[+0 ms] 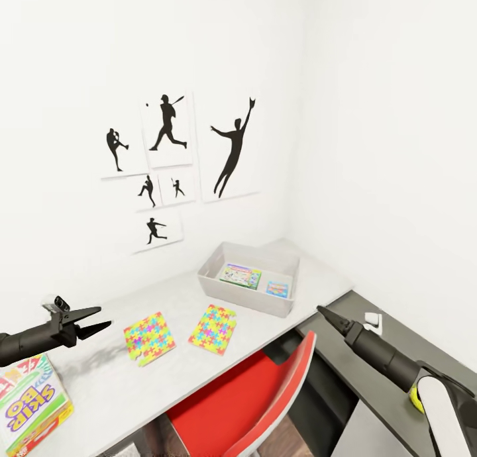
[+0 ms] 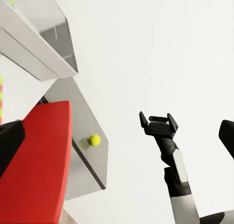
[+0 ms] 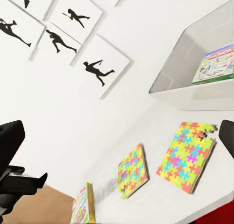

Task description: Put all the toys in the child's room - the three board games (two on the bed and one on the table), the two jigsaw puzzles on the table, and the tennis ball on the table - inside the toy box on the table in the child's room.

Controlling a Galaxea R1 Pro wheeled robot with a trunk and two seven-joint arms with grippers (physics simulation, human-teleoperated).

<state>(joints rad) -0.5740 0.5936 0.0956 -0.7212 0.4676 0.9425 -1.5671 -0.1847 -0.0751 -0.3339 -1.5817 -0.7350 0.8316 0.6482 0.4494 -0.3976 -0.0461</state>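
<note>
The toy box (image 1: 213, 281) stands at the far right of the table (image 1: 106, 384). Inside lie a green-and-white board game (image 1: 240, 275) and a smaller blue one (image 1: 277, 289). Two jigsaw puzzles (image 1: 149, 338) (image 1: 212, 328) lie flat in front of it, also seen as puzzles (image 3: 131, 170) (image 3: 187, 156). A third board game, a Skip-Bo box (image 1: 26, 404), sits at the near left. The tennis ball (image 1: 415, 399) (image 2: 94, 140) rests on the darker surface at right, partly behind my right arm. My left gripper (image 1: 105, 316) hovers open left of the puzzles. My right gripper (image 1: 329, 313) (image 2: 158, 119) is open, right of them.
A red chair (image 1: 252, 404) is tucked under the table's front edge between my arms. A small white part of my right gripper shows against the dark surface at right. Black baseball-player pictures (image 1: 169, 129) hang on the white wall behind the table.
</note>
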